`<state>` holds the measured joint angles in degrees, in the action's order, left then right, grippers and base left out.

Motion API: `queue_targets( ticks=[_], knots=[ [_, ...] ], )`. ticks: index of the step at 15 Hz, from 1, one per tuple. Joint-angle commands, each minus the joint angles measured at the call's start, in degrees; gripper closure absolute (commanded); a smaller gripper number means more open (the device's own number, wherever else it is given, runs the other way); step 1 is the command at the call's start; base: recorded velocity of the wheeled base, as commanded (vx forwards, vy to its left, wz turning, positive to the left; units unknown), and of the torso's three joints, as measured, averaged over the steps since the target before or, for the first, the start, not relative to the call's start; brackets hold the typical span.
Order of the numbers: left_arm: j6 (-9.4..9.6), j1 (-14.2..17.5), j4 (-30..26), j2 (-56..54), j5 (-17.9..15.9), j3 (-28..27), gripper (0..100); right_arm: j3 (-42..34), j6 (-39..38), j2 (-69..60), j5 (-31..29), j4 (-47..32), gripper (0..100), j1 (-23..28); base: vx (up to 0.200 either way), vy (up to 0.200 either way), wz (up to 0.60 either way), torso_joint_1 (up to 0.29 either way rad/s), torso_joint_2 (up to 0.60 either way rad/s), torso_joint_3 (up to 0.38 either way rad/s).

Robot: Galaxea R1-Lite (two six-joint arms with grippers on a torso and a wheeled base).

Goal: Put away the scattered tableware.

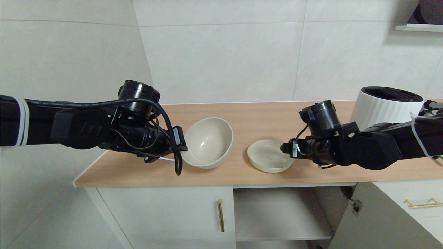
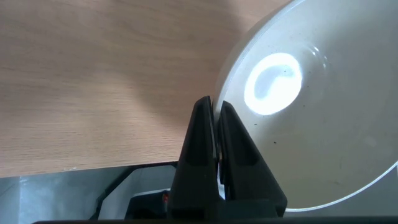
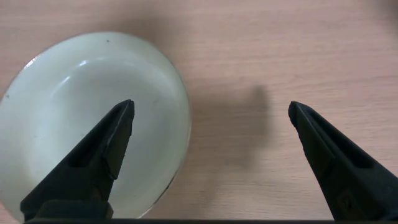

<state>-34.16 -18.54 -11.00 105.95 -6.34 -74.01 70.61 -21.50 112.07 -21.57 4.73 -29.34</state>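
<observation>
A large cream bowl [image 1: 209,141] is tilted on the wooden counter [image 1: 263,117]. My left gripper [image 1: 183,145] is shut on its left rim. In the left wrist view the fingertips [image 2: 214,106] pinch the large bowl's [image 2: 311,124] edge. A smaller cream bowl [image 1: 268,155] sits upright to the right of it. My right gripper [image 1: 285,148] hovers open at that bowl's right rim. In the right wrist view the right gripper [image 3: 210,107] straddles the rim, one finger above the small bowl [image 3: 93,81] and the other over bare wood.
A white ribbed cylinder [image 1: 387,105] stands at the counter's back right, close behind my right arm. Under the counter a cabinet [image 1: 280,214] stands open with a bare shelf, beside a shut door with a gold handle [image 1: 220,215]. Tiled walls enclose the back and left.
</observation>
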Motion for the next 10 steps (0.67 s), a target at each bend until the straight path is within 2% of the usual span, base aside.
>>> queue_targets(
  ticks=[1, 6, 7, 10],
  knots=[
    [-0.03, 0.00, 0.01, -0.30, 0.01, 0.01, 100, 0.06, -0.03, 0.70, -0.06, 0.02, 0, -0.36, 0.000, 0.000, 0.00, 0.000, 0.00, 0.000],
    [-0.03, 0.00, -0.08, -0.83, 0.01, 0.01, 100, 0.14, -0.12, 1.84, 0.03, 0.02, 0, -0.45, 0.000, 0.000, 0.00, 0.000, 0.00, 0.000],
    [-0.03, 0.00, 0.01, -0.83, 0.01, 0.01, 100, 0.14, -0.12, 2.19, 0.03, 0.02, 100, -0.45, 0.000, 0.000, 0.00, 0.000, 0.00, 0.000],
    [-0.03, 0.00, -0.08, -0.92, 0.01, 0.01, 100, 0.14, -0.20, 2.98, 0.12, 0.02, 100, -1.16, 0.000, 0.000, 0.00, 0.000, 0.00, 0.000]
  ],
)
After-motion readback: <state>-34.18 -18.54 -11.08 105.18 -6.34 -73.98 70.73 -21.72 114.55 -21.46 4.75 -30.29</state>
